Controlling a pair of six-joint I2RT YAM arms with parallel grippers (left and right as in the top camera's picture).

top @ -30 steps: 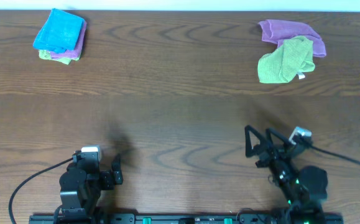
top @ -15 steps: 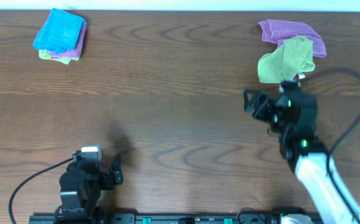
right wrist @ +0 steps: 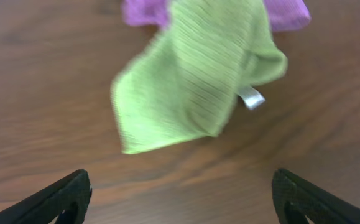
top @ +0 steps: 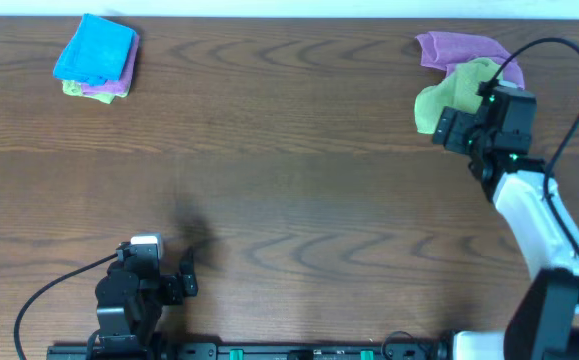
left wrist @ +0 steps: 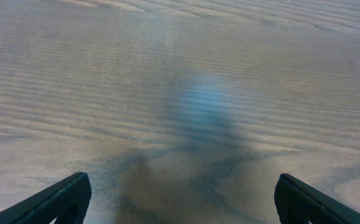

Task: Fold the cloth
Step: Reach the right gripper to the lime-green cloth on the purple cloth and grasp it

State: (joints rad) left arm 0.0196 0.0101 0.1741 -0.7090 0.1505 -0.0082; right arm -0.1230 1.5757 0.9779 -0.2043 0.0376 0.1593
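Note:
The lime-green cloth [top: 439, 98] lies crumpled at the table's far right, partly on the purple cloth [top: 459, 48]. In the right wrist view the green cloth [right wrist: 198, 74] fills the upper middle, its small white tag [right wrist: 250, 98] on the right edge. My right gripper [top: 456, 128] is open and hovers over the cloth's near edge, hiding part of it from overhead; its fingertips [right wrist: 180, 199] are spread wide with nothing between them. My left gripper [top: 187, 272] rests open and empty at the near left, over bare wood [left wrist: 180, 199].
A folded bright blue cloth [top: 95, 50] sits on a purple and a green one at the far left. The purple cloth also shows at the top of the right wrist view [right wrist: 143, 11]. The right arm's cable [top: 569, 110] loops above the table's right edge.
My right arm has swung from the near right out to the far right, ending over the lime-green cloth. The left arm has not moved.

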